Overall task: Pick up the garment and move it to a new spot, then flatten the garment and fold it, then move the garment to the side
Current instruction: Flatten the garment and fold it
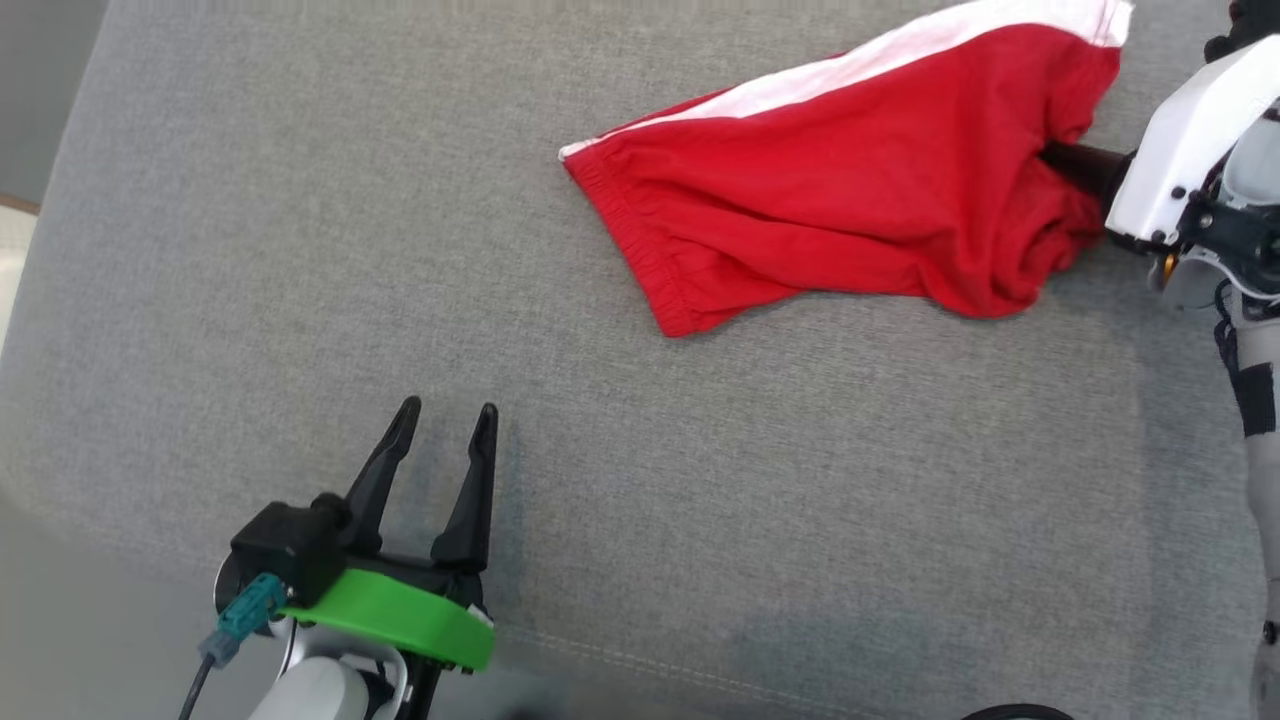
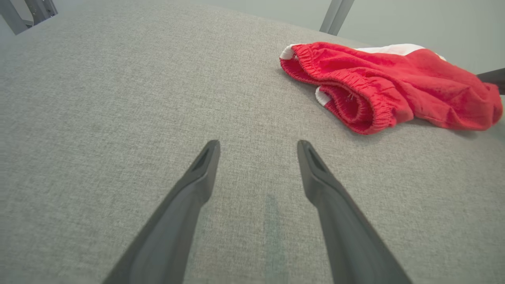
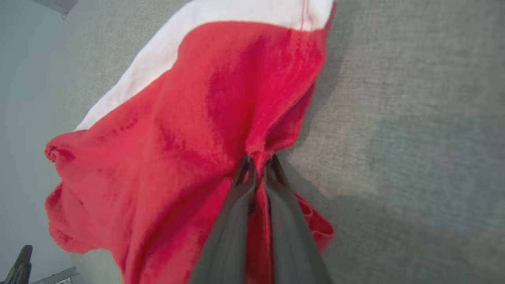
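At seven o'clock the left gripper (image 1: 447,408) stands wide open above the gray cushion (image 1: 760,520), holding nothing. The red shorts (image 1: 850,190) with a white stripe lie at one o'clock. At three o'clock the right gripper (image 3: 258,162) is clamped on a fold of their red cloth.

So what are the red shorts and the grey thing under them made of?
The red shorts: soft matte knit cloth, probably cotton; it bunches and its waistband is gathered. The grey surface: woven upholstery fabric, matte; a fine weave and stitched seam show.
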You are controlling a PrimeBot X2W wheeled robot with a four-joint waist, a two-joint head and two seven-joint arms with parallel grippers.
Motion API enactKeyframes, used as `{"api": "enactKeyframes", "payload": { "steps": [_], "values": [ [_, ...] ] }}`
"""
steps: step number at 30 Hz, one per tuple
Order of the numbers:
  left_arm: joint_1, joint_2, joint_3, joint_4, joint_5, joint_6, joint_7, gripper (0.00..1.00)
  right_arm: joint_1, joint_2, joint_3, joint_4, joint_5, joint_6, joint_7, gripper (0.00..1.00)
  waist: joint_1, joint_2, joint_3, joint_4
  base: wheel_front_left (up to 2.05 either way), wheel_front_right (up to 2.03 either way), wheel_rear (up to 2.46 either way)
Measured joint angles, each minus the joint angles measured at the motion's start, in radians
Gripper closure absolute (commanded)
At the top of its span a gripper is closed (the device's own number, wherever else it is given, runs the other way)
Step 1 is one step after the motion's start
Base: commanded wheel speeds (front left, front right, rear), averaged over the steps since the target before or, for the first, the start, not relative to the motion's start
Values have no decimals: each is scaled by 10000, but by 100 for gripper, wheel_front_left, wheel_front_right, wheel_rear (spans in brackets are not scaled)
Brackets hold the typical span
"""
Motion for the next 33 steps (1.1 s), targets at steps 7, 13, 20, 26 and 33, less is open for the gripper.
{"api": "enactKeyframes", "payload": {
  "steps": [7, 13, 20, 26, 33],
  "values": [
    [692, 288, 4, -59, 77, 31, 8, 0, 991, 163, -606, -648, 251, 0, 355, 100, 0, 0, -776, -833, 0, 0, 0],
    [848, 447, -148, -393, 109, 96, 249, 0, 2114, 44, -1789, -949, 58, 0, 658, 100, 0, 0, -1463, -1628, 0, 0, 0],
    [1003, 640, -245, -706, 182, 125, 366, 0, 3222, -27, -3350, -905, -652, 0, -61, 100, 0, 0, -1786, -2099, 0, 0, 0],
    [1109, 677, -188, -773, 203, 134, 265, 0, 3382, -84, -3666, -851, -1131, 0, -1258, 100, 0, 0, -1597, -2002, 0, 0, 0],
    [1288, 307, -303, -531, 211, 117, 142, 0, 2861, -307, -2345, -1856, -842, 0, -1559, 100, 0, 0, -1812, -1935, 0, 0, 0]
  ]
}}
